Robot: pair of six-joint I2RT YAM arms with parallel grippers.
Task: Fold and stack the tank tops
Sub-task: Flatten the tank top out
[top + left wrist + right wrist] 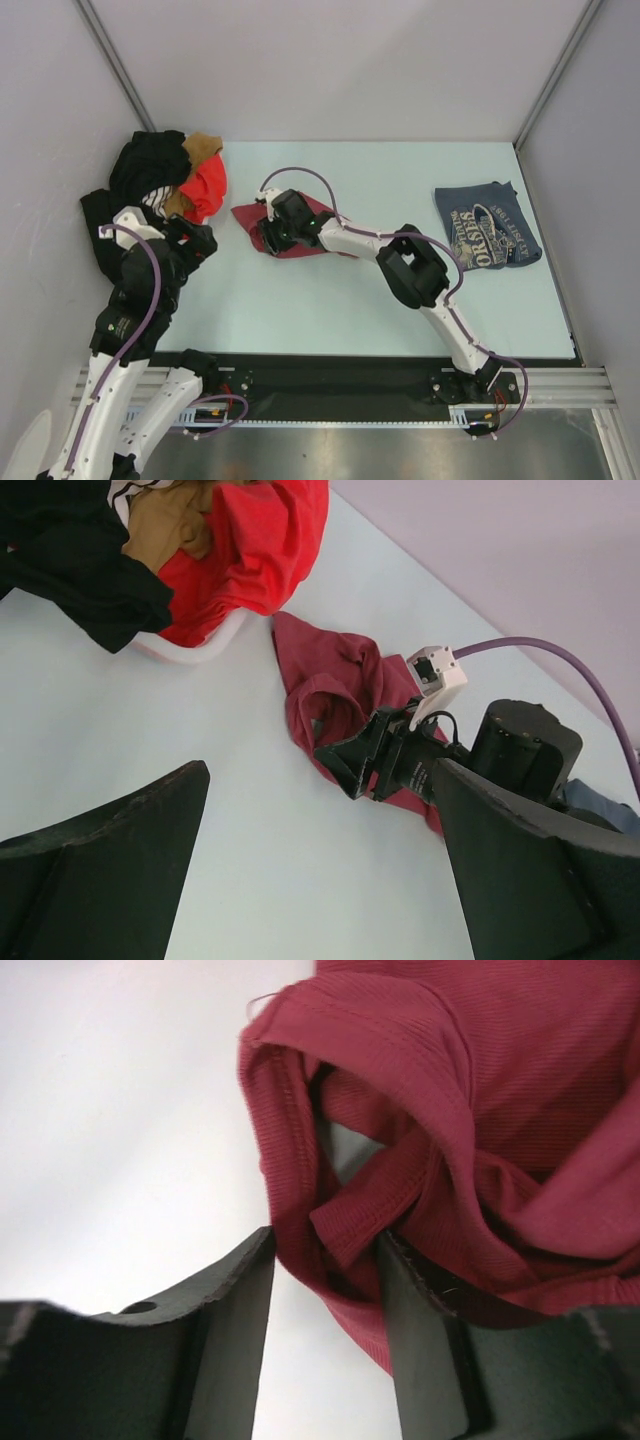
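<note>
The crumpled maroon tank top [540, 1090] is being closed on at its bunched hem by the right tool [325, 1240]; the left tool [320, 770] is spread.

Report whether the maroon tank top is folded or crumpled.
Crumpled. The maroon tank top lies bunched, its hem curled into a loop, with the right hand closing on a fold of it.

Pale printed lettering is borne by the slate blue-grey tank top [487, 226], which is laid near the far right corner of the desk [330, 300]. The lettering is turned sideways and set around an oval graphic. It is too small to be read with certainty. No other text can be made out.
</note>
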